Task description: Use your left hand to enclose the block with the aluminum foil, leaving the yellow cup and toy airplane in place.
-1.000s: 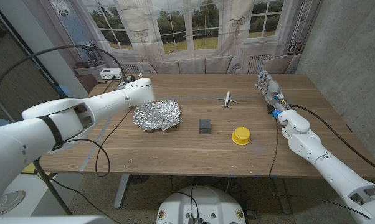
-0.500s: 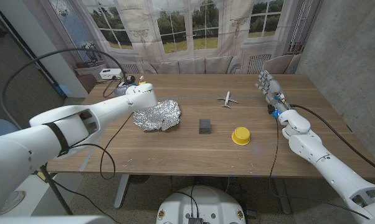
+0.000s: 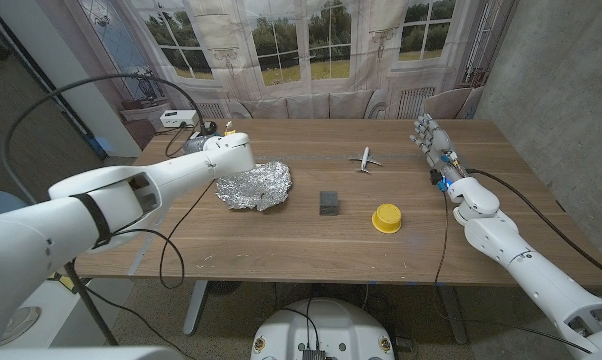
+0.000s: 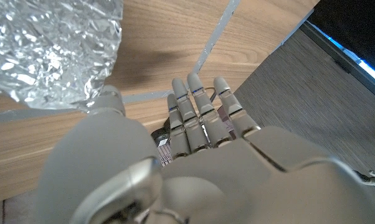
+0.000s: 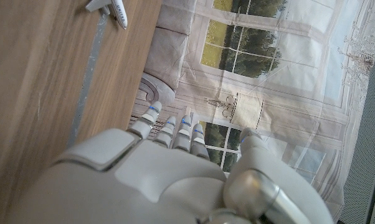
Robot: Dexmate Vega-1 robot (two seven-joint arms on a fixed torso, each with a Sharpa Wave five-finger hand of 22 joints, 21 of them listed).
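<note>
Fingers on your left hand [image 4: 194, 124] are stretched out straight and close together, with nothing between them; the wrist view shows them over bare wood right next to the aluminum foil [image 4: 47, 50], and you cannot tell whether the thumb touches its edge. From the head camera the left hand [image 3: 224, 150] is mostly hidden behind its own wrist, at the foil's left rim.

Take the aluminum foil [image 3: 254, 185] as your landmark: it lies crumpled and spread on the wooden table [image 3: 281, 250]. Just to its right, apart from it, sits the block [image 3: 328, 204], dark grey and uncovered. Further right from the foil and a little nearer to you is the yellow cup [image 3: 386, 218], standing mouth down. The toy airplane [image 3: 365, 160] is right of the foil and farther back, past the block.

Your right hand [image 3: 431, 140] is farthest from the foil, near the table's right edge, fingers extended and loose, holding nothing. Its wrist camera also catches the toy airplane [image 5: 111, 7].
</note>
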